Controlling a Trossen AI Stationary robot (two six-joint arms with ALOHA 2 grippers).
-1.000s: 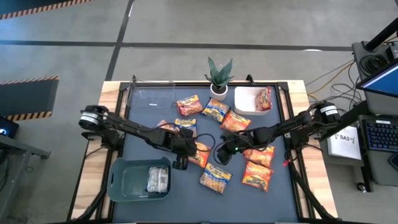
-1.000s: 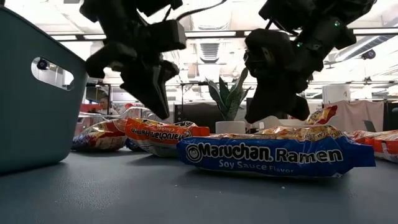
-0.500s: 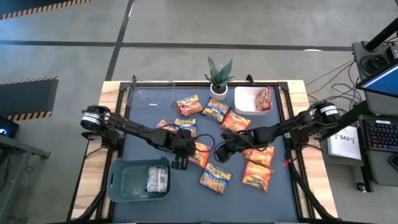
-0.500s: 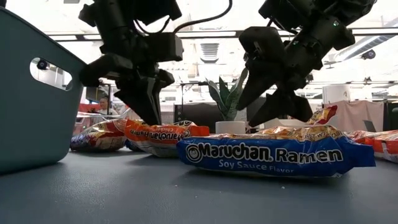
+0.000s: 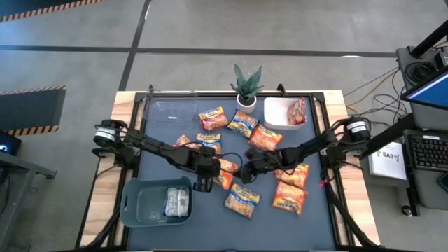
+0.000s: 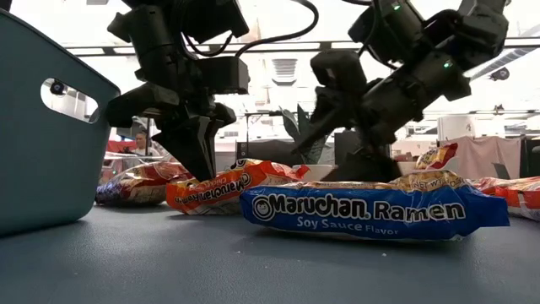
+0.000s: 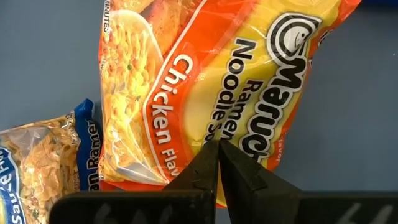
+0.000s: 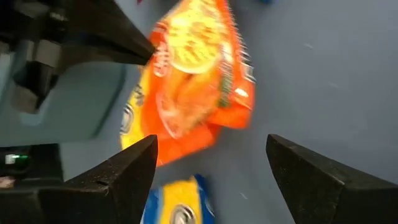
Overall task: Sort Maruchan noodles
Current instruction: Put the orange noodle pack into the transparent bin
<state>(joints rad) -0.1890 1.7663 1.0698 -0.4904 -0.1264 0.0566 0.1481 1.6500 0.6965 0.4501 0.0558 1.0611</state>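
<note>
Sorting was barely begun: one packet [image 5: 297, 110] lay in the white bin [image 5: 274, 120] at one o'clock, another packet [image 5: 178, 202] in the teal bin [image 5: 137, 203] at seven; the left gripper [image 5: 208, 174] was shut and empty just over the orange chicken packet [image 7: 205, 81] at centre; the right gripper [image 5: 250, 170] gaped released beside it; about ten remained loose

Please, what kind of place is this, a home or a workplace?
Probably a robotics lab or workshop, not a home. The dark table stands on a bare concrete floor with hazard-striped tape. Beside it there is a keyboard and loose cables. Behind the table, the low view shows long ceiling lights of a large open room.
</note>
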